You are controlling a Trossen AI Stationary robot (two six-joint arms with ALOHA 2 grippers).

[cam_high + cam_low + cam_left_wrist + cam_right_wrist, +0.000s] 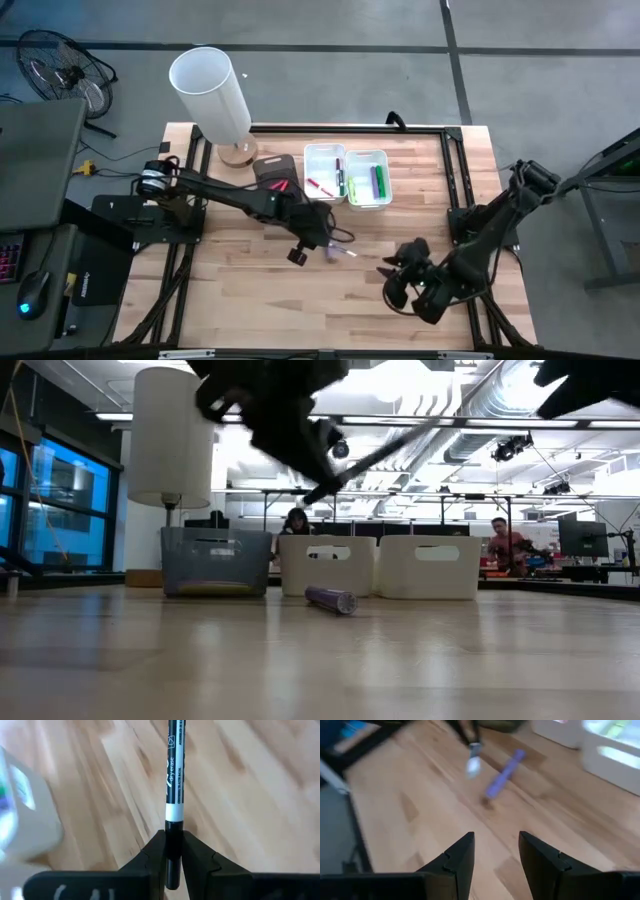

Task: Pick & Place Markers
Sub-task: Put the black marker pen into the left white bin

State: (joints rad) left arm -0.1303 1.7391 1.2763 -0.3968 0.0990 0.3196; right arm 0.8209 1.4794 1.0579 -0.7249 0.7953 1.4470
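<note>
My left gripper (pixel 322 238) hovers over the middle of the table, shut on a black marker (pixel 175 770) with a white band, which also shows in the air in the low view (pixel 385 452). A purple marker (pixel 331 253) lies flat on the wood just below it (pixel 331 600) and ahead of the right gripper (pixel 504 772). My right gripper (pixel 392 277) is open (pixel 495 855) near the table's near right part, touching nothing. More markers in red, green and purple lie in two white bins (pixel 347 176). My left gripper pinches the black marker between its two fingers at the dark end (pixel 173 834), just behind the white band. The marker runs out at a steep angle to the fingers. It is lifted clear of the table, slanting in the air in the low view.
A dark bin (pixel 274 172) stands left of the two white bins at the table's far middle. A white lamp (pixel 210 92) stands at the far left corner. Bare wood lies between the two grippers and along the near edge. People sit in the room beyond (pixel 497 540).
</note>
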